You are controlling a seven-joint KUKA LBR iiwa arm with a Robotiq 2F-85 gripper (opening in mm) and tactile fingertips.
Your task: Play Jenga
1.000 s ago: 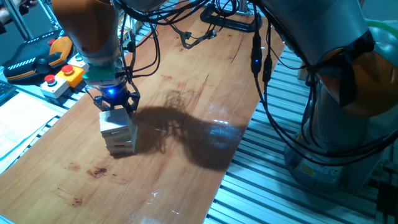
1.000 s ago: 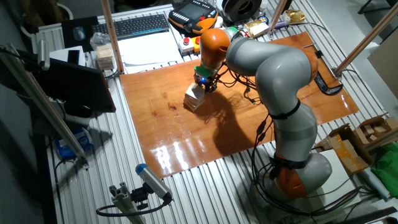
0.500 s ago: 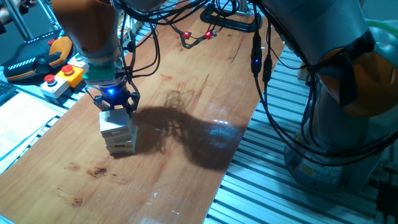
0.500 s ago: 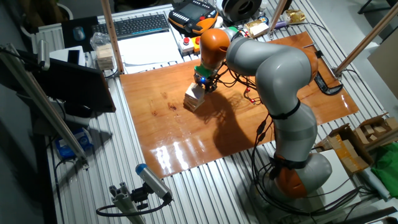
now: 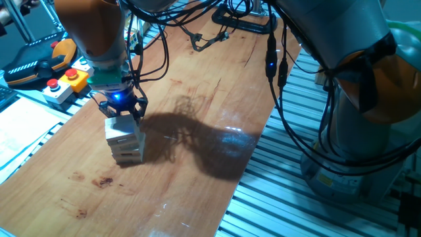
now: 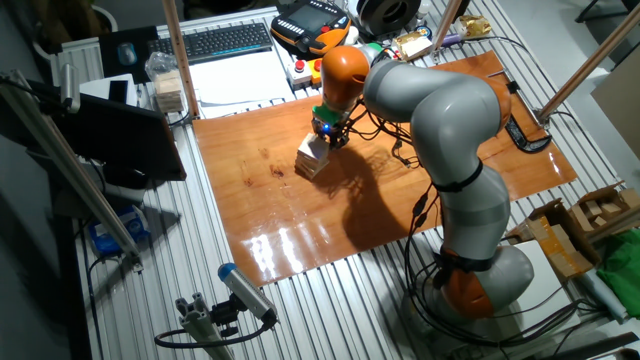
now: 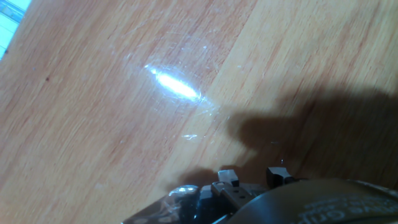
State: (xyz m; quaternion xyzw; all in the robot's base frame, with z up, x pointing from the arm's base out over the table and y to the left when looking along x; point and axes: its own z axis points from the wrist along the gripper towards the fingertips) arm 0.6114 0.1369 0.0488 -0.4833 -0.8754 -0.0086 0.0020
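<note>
The Jenga tower (image 5: 125,145) of pale wooden blocks stands on the left part of the wooden table (image 5: 197,164); it also shows in the other fixed view (image 6: 312,157). My gripper (image 5: 122,112) is just behind the tower, with its dark fingers (image 5: 139,108) down at the tower's far side and a blue light on the hand. It also shows in the other fixed view (image 6: 327,134). The fingers are most likely closed on a block. The hand view shows only bare table wood (image 7: 124,93) and part of the hand; the tower is out of that view.
Grey and yellow button boxes (image 5: 66,82) and an orange-black pendant (image 5: 36,62) lie beyond the table's left edge. Cables (image 5: 210,33) lie at the far end. The arm's base (image 5: 368,131) stands to the right. A keyboard (image 6: 225,42) and papers lie behind the table.
</note>
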